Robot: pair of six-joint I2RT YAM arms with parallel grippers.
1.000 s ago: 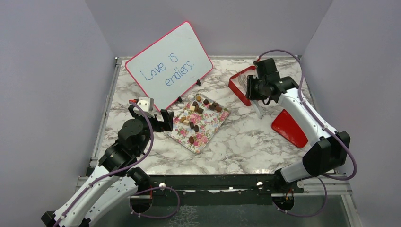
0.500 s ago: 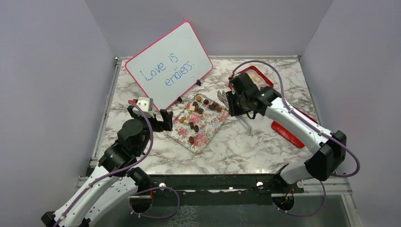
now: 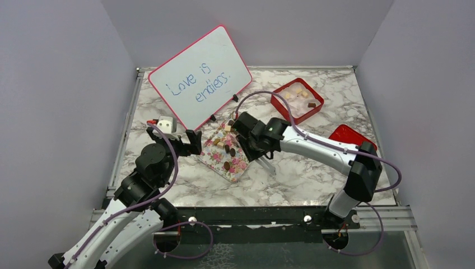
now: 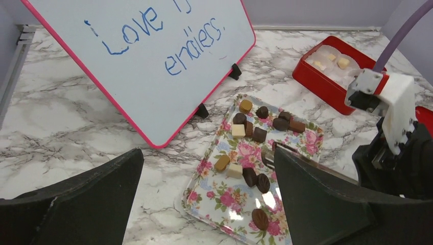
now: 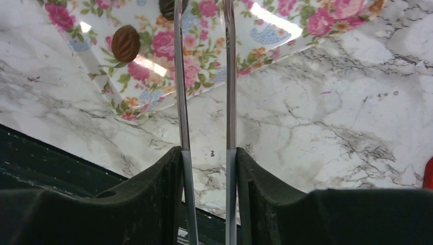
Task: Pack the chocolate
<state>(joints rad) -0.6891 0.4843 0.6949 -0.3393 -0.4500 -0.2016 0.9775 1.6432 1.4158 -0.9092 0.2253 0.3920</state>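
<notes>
Several chocolates (image 3: 228, 147), dark brown, mid-brown and cream, lie on a floral tray (image 3: 215, 158); they also show in the left wrist view (image 4: 254, 177). A few cream and brown pieces (image 3: 297, 93) lie in the red box (image 3: 278, 104). My right gripper (image 3: 253, 143) is shut on metal tongs (image 5: 179, 76), whose open blades reach over the tray's near part beside a dark piece (image 5: 167, 7) and a brown oval piece (image 5: 125, 43). My left gripper (image 4: 208, 159) is open and empty, just left of the tray.
A pink-framed whiteboard (image 3: 199, 75) leans at the back left, close behind the tray. A red lid (image 3: 350, 135) lies at the right. The black rail of the table's near edge (image 5: 46, 158) shows below the tongs.
My right arm has swung left from the red box to the floral tray, carrying the tongs. The left arm has barely moved.
</notes>
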